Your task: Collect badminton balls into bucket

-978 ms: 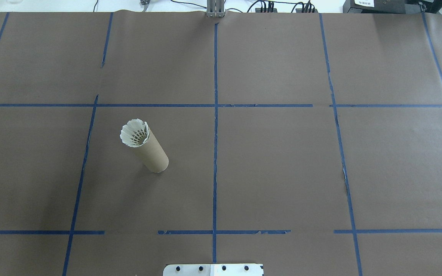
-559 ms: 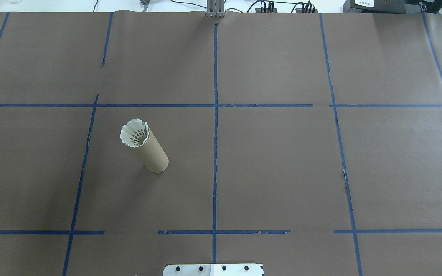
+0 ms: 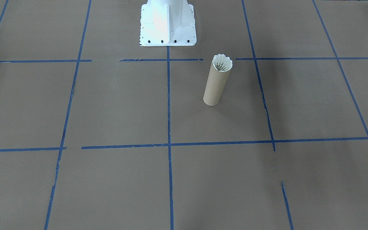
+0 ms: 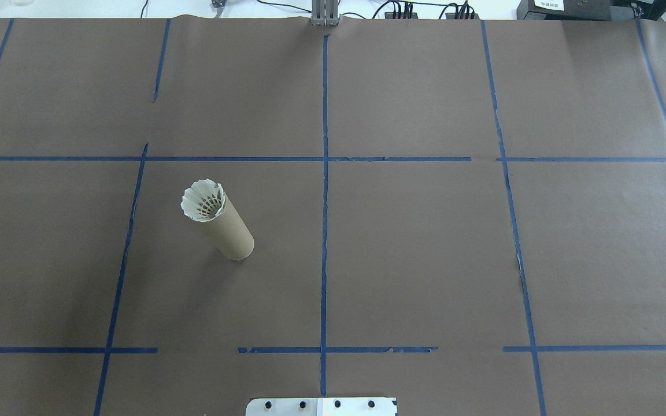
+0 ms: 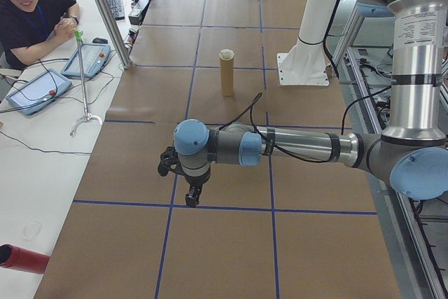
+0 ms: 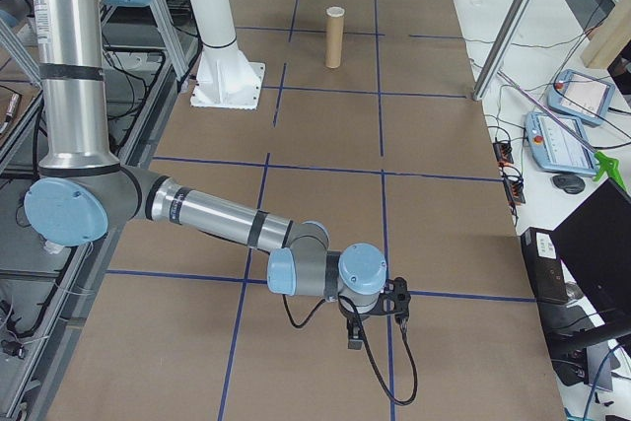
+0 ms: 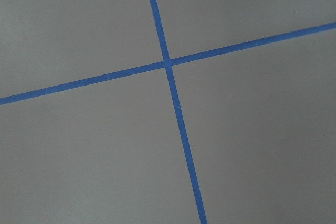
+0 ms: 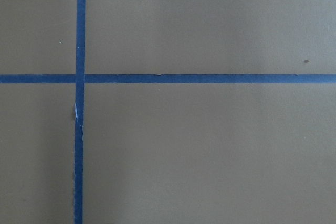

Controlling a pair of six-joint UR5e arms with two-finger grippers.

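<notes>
Both grippers sit far out at the ends of the table, and neither shows in the overhead or front views. The left gripper [image 5: 192, 194] hangs below its wrist over a blue tape crossing, seen only from the left side camera; the right gripper [image 6: 357, 330] hangs the same way at the opposite end, seen only from the right side camera. From those angles it cannot be told whether either pair of jaws is wide or narrow, though nothing can be made out between them. Each wrist camera looks straight down on bare brown paper [image 7: 79, 156] and crossed blue tape lines [image 8: 79, 78], with no fingers and no object in frame.

Well away from both grippers, toward the middle of the table and on the left arm's side of the centre line, the bucket [image 4: 229, 228] stands upright. A badminton ball [image 4: 201, 200] is seated in its mouth, cork down, its feather skirt flaring just above the rim. How many lie beneath it cannot be seen.

No loose shuttlecock appears anywhere on the paper in any view. Judging by that, the collecting looks finished, with both arms parked clear and nothing evidently left to pick up.
</notes>
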